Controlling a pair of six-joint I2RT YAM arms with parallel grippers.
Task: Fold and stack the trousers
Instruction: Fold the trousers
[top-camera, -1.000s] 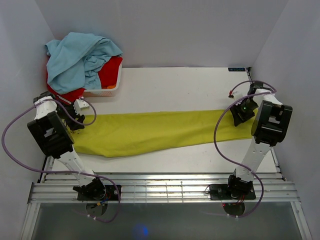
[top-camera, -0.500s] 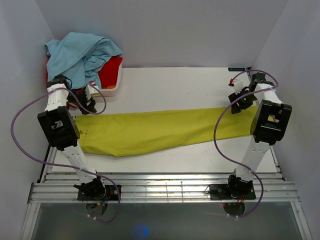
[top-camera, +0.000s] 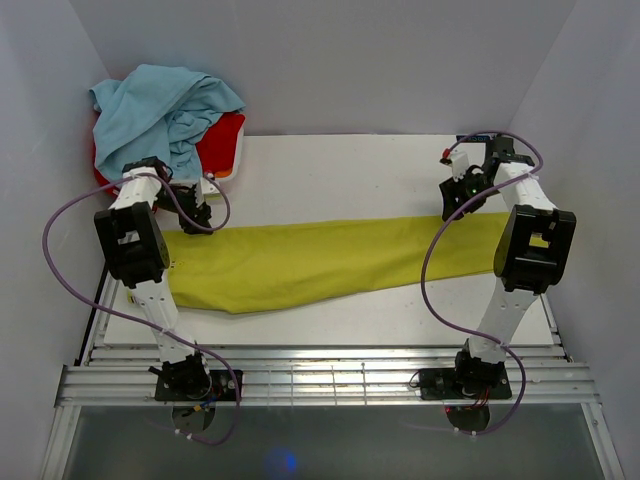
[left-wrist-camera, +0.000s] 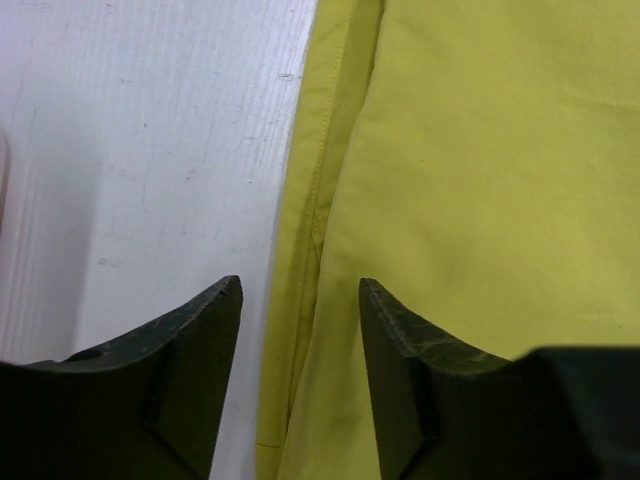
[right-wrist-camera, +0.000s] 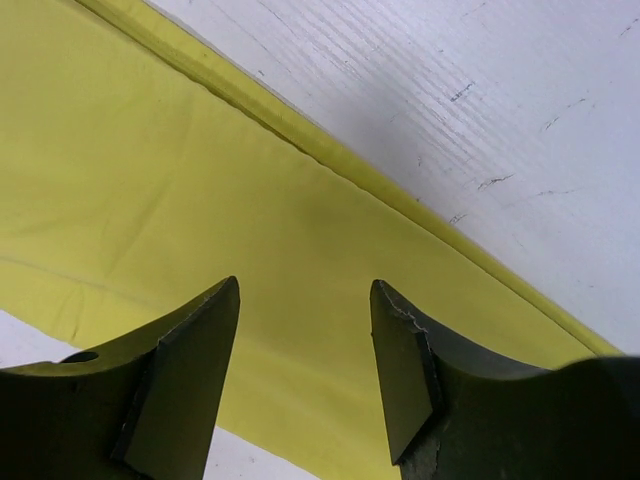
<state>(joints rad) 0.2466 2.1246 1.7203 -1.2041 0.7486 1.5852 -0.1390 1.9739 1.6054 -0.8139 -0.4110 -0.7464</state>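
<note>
The yellow-green trousers (top-camera: 320, 262) lie flat in a long band across the table, with the wider end at the left. My left gripper (top-camera: 200, 218) hovers at the far edge of that left end. In the left wrist view it (left-wrist-camera: 300, 290) is open, and the trousers' seamed edge (left-wrist-camera: 330, 200) runs between its fingers. My right gripper (top-camera: 452, 205) is over the far edge of the narrow right end. In the right wrist view it (right-wrist-camera: 305, 290) is open above the cloth (right-wrist-camera: 200, 180), holding nothing.
A white basket (top-camera: 225, 172) at the back left corner holds a light blue garment (top-camera: 160, 110) on top of a red garment (top-camera: 222, 140). White walls close in both sides and the back. A metal rail (top-camera: 330, 375) runs along the near edge.
Both grippers have moved away from the near side to the trousers' far edge. The left one swung in from the left end, and its jaws have narrowed a little.
</note>
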